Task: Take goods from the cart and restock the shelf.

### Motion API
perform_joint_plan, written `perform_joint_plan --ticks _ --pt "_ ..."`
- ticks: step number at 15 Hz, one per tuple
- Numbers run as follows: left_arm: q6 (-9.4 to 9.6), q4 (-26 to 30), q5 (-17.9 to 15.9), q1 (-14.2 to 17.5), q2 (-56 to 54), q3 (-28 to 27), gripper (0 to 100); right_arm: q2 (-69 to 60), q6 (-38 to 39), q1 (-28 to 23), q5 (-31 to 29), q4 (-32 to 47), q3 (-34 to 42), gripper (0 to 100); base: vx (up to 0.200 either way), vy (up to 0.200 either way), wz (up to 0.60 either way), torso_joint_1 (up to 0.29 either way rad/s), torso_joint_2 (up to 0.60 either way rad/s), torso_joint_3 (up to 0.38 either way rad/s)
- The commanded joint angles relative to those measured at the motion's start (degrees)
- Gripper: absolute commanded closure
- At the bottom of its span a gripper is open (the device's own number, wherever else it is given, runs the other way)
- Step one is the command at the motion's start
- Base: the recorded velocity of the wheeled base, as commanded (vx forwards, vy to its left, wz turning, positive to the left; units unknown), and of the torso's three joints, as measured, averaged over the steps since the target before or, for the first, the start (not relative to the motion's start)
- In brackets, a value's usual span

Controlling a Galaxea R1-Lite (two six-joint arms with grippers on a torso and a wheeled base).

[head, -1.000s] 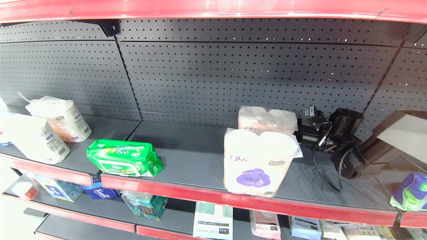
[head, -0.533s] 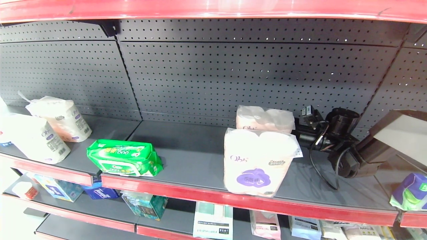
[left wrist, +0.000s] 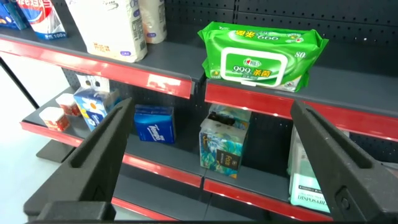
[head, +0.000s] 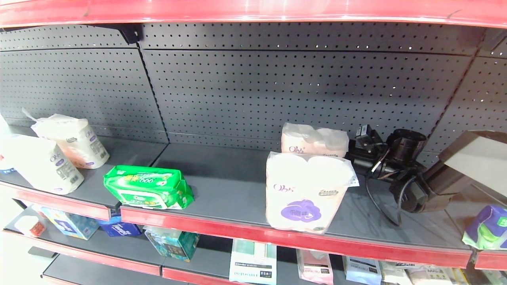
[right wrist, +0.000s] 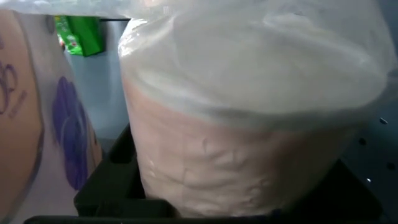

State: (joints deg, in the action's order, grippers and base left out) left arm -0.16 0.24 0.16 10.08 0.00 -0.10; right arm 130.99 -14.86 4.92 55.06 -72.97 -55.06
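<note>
Fingers of the right gripper clamp the pink tissue pack, held at the back of the shelf just behind the purple-labelled pack. Left gripper hangs wide open, empty. Pulling out carelessly could drag the soft wrap and knock that front pack off the edge.

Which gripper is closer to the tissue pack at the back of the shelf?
Right. The right gripper grips that tissue pack; the left gripper hangs open out in front of the shelf, facing the green wipes.
</note>
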Motion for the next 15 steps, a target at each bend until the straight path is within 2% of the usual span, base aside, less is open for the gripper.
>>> perform_joint_plan --ticks 1,8,14,15 --pt "-0.02 0.0 0.0 0.0 0.0 0.0 0 0.1 -0.3 0.3 -0.3 -0.1 0.0 100 0.0 0.0 0.0 0.0 0.0 0.0" --pt "-0.02 0.0 0.0 0.0 0.0 0.0 0 0.1 -0.3 1.0 -2.5 -0.1 -0.1 100 0.0 0.0 0.0 0.0 0.0 0.0" --pt "-0.02 0.0 0.0 0.0 0.0 0.0 0 -0.6 1.3 1.1 -0.5 0.3 0.3 100 0.0 0.0 0.0 0.0 0.0 0.0" --pt "-0.02 0.0 0.0 0.0 0.0 0.0 0 -0.8 1.4 0.8 1.4 0.3 0.3 100 0.0 0.0 0.0 0.0 0.0 0.0"
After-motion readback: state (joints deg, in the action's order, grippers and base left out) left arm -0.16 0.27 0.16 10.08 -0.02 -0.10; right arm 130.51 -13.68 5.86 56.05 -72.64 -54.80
